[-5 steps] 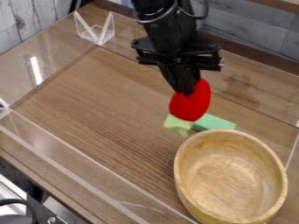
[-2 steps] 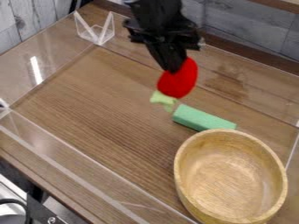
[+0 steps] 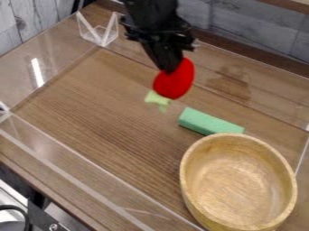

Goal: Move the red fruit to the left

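Black tool (image 3: 173, 61) pinches the red fruit (image 3: 173, 79) tight and holds it up above the wooden surface (image 3: 97, 117), its pale green leafy end pointing down. Just to its right lies a flat green block (image 3: 210, 121), apart from it I think. A wooden bowl (image 3: 238, 185) sits nearer.

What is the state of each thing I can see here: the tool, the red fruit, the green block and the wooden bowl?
tool: shut on the red fruit, pointing steeply down.
red fruit: held in the tool, lifted off the table, light green end hanging low.
green block: lying flat on the table, free, apart from the fruit.
wooden bowl: upright on the table, empty.
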`<control>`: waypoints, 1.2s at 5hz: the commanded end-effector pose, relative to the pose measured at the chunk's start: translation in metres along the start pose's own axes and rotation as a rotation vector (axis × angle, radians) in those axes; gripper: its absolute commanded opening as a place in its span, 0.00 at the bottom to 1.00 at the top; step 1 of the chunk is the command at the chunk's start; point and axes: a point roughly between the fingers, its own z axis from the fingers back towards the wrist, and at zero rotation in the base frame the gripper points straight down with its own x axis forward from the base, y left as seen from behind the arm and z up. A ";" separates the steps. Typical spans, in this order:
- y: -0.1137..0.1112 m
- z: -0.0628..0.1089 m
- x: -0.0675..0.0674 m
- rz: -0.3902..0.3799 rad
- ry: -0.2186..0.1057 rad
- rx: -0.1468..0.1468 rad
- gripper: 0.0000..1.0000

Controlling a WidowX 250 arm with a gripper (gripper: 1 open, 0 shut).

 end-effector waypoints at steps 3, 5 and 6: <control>-0.022 0.008 0.005 0.006 -0.068 0.079 0.00; 0.007 0.015 0.004 0.011 -0.076 0.113 0.00; 0.053 0.027 0.005 0.013 -0.076 0.144 0.00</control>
